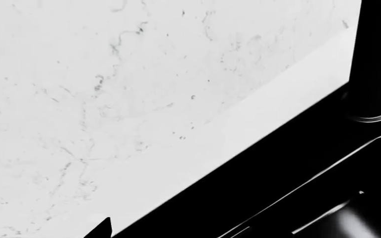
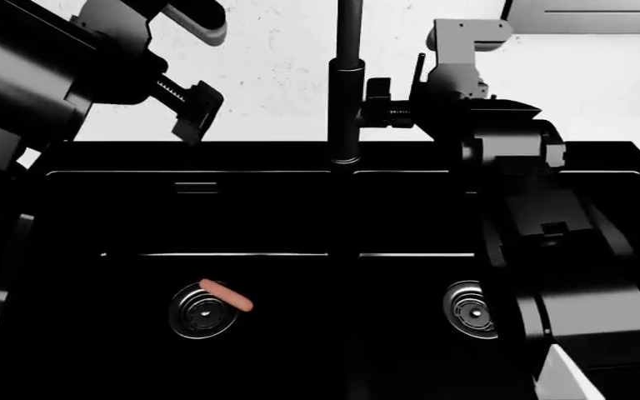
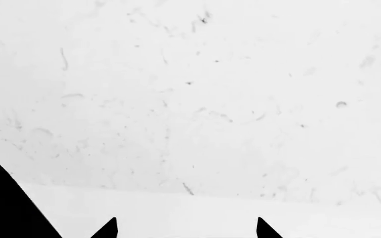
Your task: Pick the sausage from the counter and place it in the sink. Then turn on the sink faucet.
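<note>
The sausage [image 2: 227, 296] lies in the left basin of the black sink [image 2: 97, 158], beside its round drain [image 2: 201, 311]. The sink faucet [image 2: 348, 83] rises behind the divider, its thin lever handle [image 2: 418, 75] just to its right. My right gripper [image 2: 405, 108] hangs by that handle; in the right wrist view [image 3: 186, 230] its fingertips [image 3: 105, 228] stand wide apart, with only white counter between them. My left gripper [image 2: 194, 108] is open and empty above the sink's back-left rim. The left wrist view shows one fingertip [image 1: 103, 228], the faucet column [image 1: 376, 49] and the sink rim [image 1: 277, 173].
The white counter [image 2: 598, 92] runs behind the sink, with a veined white wall above it. The right basin holds a second drain [image 2: 470, 310]. My right arm [image 2: 565, 250] hangs over the right basin. A dark shape [image 3: 5, 203] sits at the edge of the right wrist view.
</note>
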Tool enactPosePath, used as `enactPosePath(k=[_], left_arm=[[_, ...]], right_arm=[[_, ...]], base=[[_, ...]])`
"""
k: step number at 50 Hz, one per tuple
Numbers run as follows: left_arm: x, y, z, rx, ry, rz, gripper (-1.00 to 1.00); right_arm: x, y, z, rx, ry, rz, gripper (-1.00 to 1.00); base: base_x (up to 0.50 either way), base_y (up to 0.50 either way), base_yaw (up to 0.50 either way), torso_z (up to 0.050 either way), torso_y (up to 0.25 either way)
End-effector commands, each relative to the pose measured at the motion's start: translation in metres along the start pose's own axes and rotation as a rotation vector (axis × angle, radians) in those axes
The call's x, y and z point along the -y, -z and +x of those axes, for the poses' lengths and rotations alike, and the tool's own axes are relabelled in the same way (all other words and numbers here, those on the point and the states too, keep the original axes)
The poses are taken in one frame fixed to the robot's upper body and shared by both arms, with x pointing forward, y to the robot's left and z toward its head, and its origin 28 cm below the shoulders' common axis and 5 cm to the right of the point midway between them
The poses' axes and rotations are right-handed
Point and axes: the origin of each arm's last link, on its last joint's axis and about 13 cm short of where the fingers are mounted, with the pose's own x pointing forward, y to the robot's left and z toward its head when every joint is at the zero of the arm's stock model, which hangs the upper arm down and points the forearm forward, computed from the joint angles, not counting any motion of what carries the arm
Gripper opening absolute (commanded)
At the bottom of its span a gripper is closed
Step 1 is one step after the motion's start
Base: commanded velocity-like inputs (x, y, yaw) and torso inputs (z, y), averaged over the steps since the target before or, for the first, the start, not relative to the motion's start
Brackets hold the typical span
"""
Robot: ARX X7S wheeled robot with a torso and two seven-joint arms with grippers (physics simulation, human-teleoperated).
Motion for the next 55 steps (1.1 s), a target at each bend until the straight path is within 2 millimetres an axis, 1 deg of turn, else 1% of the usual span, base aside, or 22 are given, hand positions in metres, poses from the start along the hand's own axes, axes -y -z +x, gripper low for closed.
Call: enactPosePath(k=[1,4,9,16,19,20,21,23,24,25,26,27,29,33,36,39,42,55], left_arm=[[0.002,-0.006,-0.001,0.020,-0.002,-0.005,1.00],[0.001,-0.006,-0.002,0.023,-0.003,-0.007,1.00],[0.001,-0.006,-0.003,0.023,-0.002,-0.009,1.00],[0.001,-0.006,-0.002,0.020,-0.003,-0.010,1.00],[0.002,-0.005,-0.001,0.019,0.000,-0.008,1.00],[0.003,-0.004,-0.001,0.017,0.001,-0.007,1.00],[0.003,-0.004,0.000,0.016,0.003,-0.008,1.00],[0.003,-0.004,-0.001,0.016,0.003,-0.007,1.00],[0.003,-0.004,-0.001,0.016,0.002,-0.007,1.00],[0.003,-0.004,-0.001,0.015,0.001,-0.006,1.00],[0.003,-0.004,-0.001,0.015,0.003,-0.007,1.00],[0.002,-0.004,-0.001,0.016,0.001,-0.006,1.00],[0.002,-0.005,-0.002,0.017,0.001,-0.007,1.00],[0.002,-0.004,-0.001,0.014,0.000,-0.006,1.00],[0.001,-0.005,-0.002,0.016,0.002,-0.007,1.00],[0.000,-0.006,-0.003,0.019,0.000,-0.008,1.00],[-0.001,-0.007,-0.004,0.022,0.000,-0.013,1.00],[0.001,-0.004,-0.003,0.020,0.004,-0.012,1.00]], right_arm=[[-0.004,0.014,0.002,-0.041,-0.025,0.029,1.00],[-0.004,0.021,0.003,-0.055,-0.029,0.042,1.00],[-0.004,0.038,0.005,-0.091,-0.034,0.067,1.00],[-0.002,0.049,0.004,-0.131,-0.005,0.077,1.00],[-0.001,0.049,0.005,-0.123,0.024,0.090,1.00],[0.002,0.046,0.005,-0.096,0.102,0.131,1.00],[0.003,0.045,0.005,-0.080,0.123,0.148,1.00],[0.010,0.038,0.006,-0.014,0.241,0.226,1.00],[0.011,0.037,0.006,-0.009,0.251,0.236,1.00],[0.015,0.034,0.006,0.027,0.329,0.285,1.00],[0.017,0.032,0.006,0.043,0.355,0.312,1.00],[0.022,0.030,0.006,0.069,0.429,0.352,1.00],[0.027,0.027,0.005,0.098,0.481,0.407,1.00],[0.031,0.026,0.005,0.101,0.499,0.433,1.00],[0.034,0.027,0.004,0.099,0.549,0.471,1.00],[0.037,0.031,0.004,0.060,0.632,0.515,1.00],[0.038,0.035,0.003,0.023,0.653,0.524,1.00],[0.037,0.034,0.003,0.025,0.621,0.519,1.00]], base=[[0.00,0.00,0.00,0.000,0.000],[0.00,0.00,0.00,0.000,0.000],[0.00,0.00,0.00,0.000,0.000],[0.00,0.00,0.00,0.000,-0.002],[0.00,0.00,0.00,0.000,-0.003],[0.00,0.00,0.00,0.000,0.000],[0.00,0.00,0.00,0.000,-0.010],[0.00,0.00,0.00,0.000,0.000],[0.00,0.00,0.00,0.000,0.000],[0.00,0.00,0.00,0.000,0.000],[0.00,0.00,0.00,0.000,-0.010],[0.00,0.00,0.00,0.000,0.000],[0.00,0.00,0.00,0.000,0.000],[0.00,0.00,0.00,0.000,0.000],[0.00,0.00,0.00,0.000,-0.003],[0.00,0.00,-0.01,0.000,0.000],[0.00,-0.01,-0.01,0.000,-0.003],[0.00,-0.01,-0.02,0.000,-0.002]])
